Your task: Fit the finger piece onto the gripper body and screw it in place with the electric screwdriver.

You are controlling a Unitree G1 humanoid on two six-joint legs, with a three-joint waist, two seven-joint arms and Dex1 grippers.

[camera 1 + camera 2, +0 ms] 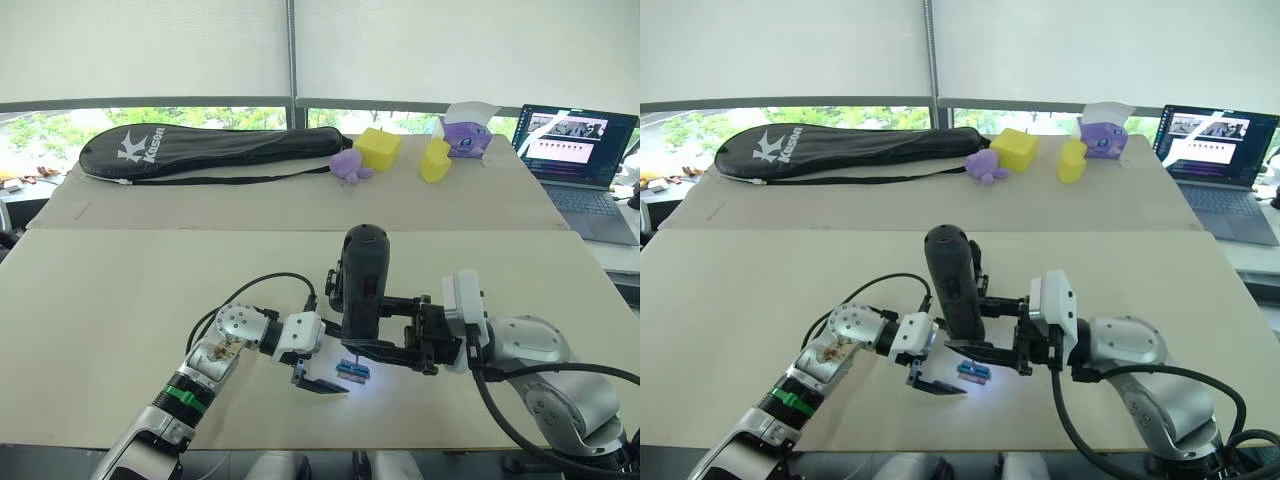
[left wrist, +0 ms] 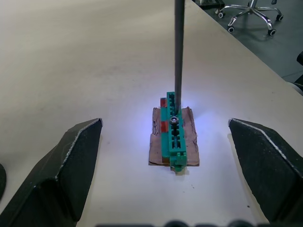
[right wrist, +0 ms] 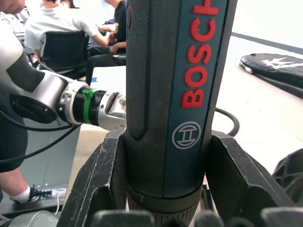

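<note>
Between the two black fingers [image 3: 102,189] of the right pincer [image 1: 400,345] stands the electric screwdriver [image 1: 362,285], a thick dark cylindrical tool with red lettering on its barrel. It is held upright, and the pincer is clenched on its lower barrel, one finger touching each side. From its nose a thin metal bit [image 2: 179,56] runs down to a small green plastic terminal block [image 2: 173,135]. The bit tip is just beside a screw head [image 2: 174,120] on the block's top face. White light from the tool pools on the surface around the block.

The green block rests on a small brown card-like pad [image 2: 188,142], which lies flat on the pale counter [image 1: 120,330].

Just beside the screwdriver is the left pincer [image 1: 318,383], released, its two black fingers [image 2: 57,175] spread wide and standing apart from the block on either side, touching neither block nor pad. Its fingertips lie low, near the counter surface.

Well beyond both pincers, on a second counter [image 1: 200,205] butted against the first, lie a long black fabric racket case with white lettering [image 1: 210,148], a purple soft toy [image 1: 349,166], two yellow foam blocks [image 1: 380,148], a purple-and-white box [image 1: 465,132] and an open laptop [image 1: 575,150].
</note>
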